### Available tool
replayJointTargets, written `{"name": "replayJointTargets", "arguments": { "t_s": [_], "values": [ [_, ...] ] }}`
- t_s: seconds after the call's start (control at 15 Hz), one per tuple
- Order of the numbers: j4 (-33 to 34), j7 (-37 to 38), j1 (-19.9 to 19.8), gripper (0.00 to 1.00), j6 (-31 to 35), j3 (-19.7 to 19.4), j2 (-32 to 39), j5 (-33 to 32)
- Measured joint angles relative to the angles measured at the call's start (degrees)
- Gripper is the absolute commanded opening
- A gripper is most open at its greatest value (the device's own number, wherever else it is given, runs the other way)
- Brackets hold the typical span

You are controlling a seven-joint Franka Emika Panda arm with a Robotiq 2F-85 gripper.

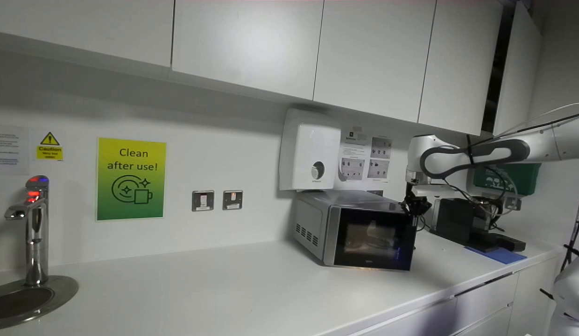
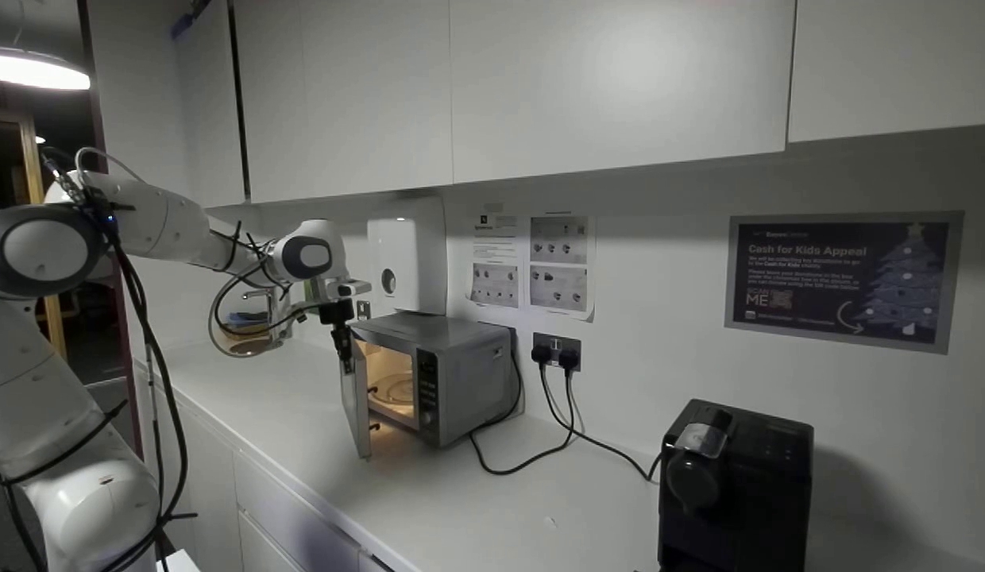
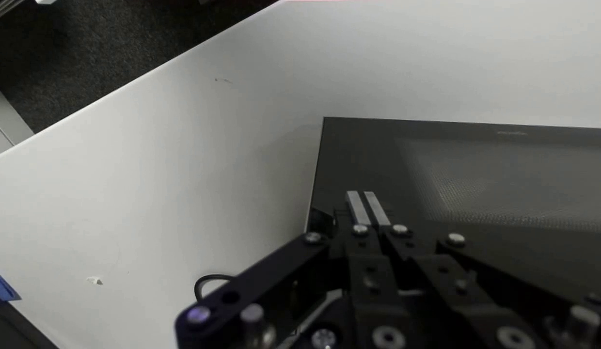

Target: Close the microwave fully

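I've got my gripper squeezed together, one microwave beside it, its one door ajar. White counter below, cupboards overhead.

The end effector is black, with round silver screws on its linkage bars and pale grey strips for fingertips. Back from it, the arm is white and smoothly rounded, its joints ringed dark grey; farther from the end effector come black cables and a black tie.
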Motion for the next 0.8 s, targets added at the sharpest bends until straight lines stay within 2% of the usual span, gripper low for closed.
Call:
{"name": "replayJointTargets", "arguments": {
  "t_s": [0.8],
  "values": [
    [-0.04,-1.03,-0.15,0.00,5.78,-1.07,0.59,-2.68]
  ]
}}
